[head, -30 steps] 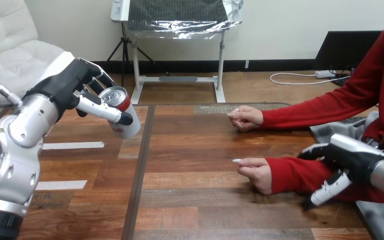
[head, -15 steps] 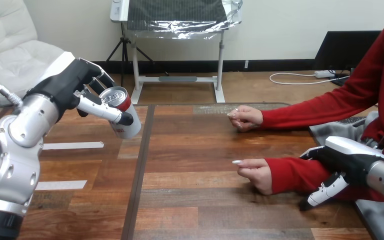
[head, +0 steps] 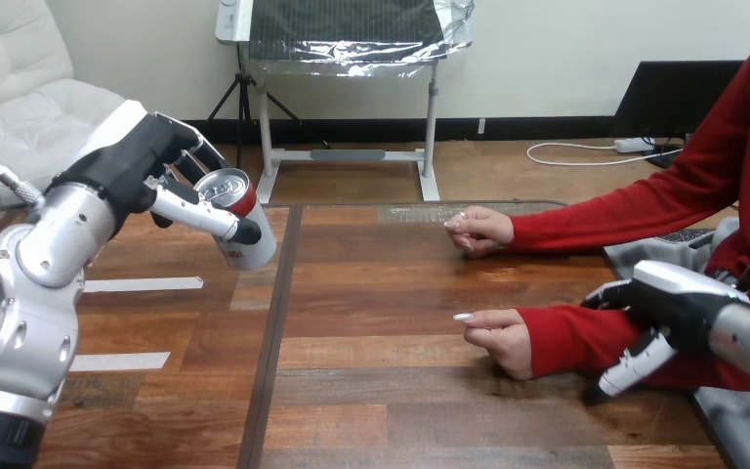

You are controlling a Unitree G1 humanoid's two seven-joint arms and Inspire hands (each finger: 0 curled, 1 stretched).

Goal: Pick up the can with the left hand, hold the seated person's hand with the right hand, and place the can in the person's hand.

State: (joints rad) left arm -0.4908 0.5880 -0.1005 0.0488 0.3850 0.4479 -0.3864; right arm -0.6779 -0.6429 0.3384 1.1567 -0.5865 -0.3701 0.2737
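Red sleeve (head: 566, 337) by the desk's (head: 381, 391) near right edge lies under the right hand (head: 669, 308), fingers (head: 633, 366) still mostly open over the person's forearm; the person's hand (head: 498, 337) rests half-closed; farther left, the left hand (head: 132, 161) clasps the tilted can (head: 244, 225) aloft

From my station the scene looks bright and evenly lit, with soft light that seems to come from above. The wooden table (head: 391, 283) carries a pale sheen on its planks, stronger toward the far edge. The silver left forearm (head: 63, 230) gives small bright glints, and the top of the can (head: 225, 186) catches light too. The black left hand (head: 142, 161) shows its detail. Under the person's nearer hand (head: 500, 340) I see only a faint, soft-edged shadow.
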